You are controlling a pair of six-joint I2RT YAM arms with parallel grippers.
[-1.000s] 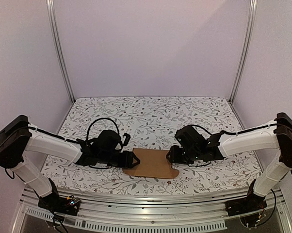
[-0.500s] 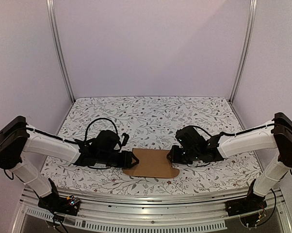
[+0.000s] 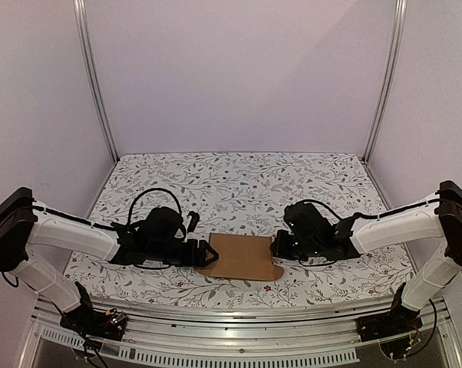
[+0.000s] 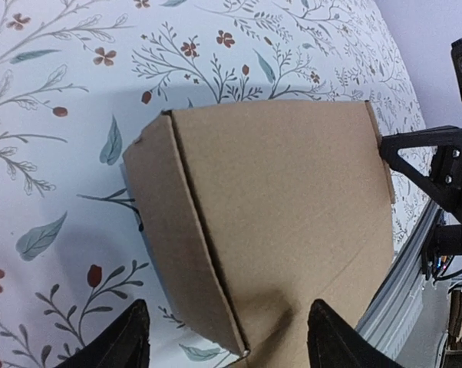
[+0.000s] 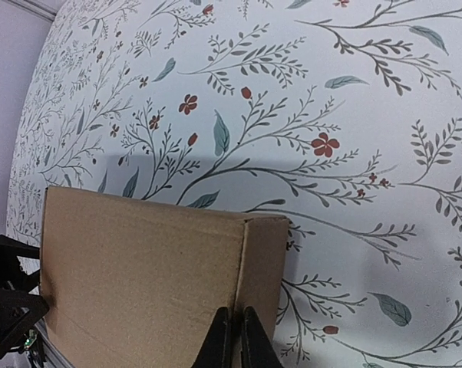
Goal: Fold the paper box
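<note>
The paper box [image 3: 242, 258] stands with its sides raised near the table's [image 3: 239, 184] front edge, light, thin and crease-prone, best taken at its end folds: right gripper [image 5: 233, 331] pinched on one, left gripper [image 4: 228, 322] spread apart.

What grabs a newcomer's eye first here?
The plain brown paper box stands out against the floral cloth, centred toward the near edge. The right gripper is pinched shut at the box's right fold. The left gripper stands open astride its left end.
</note>
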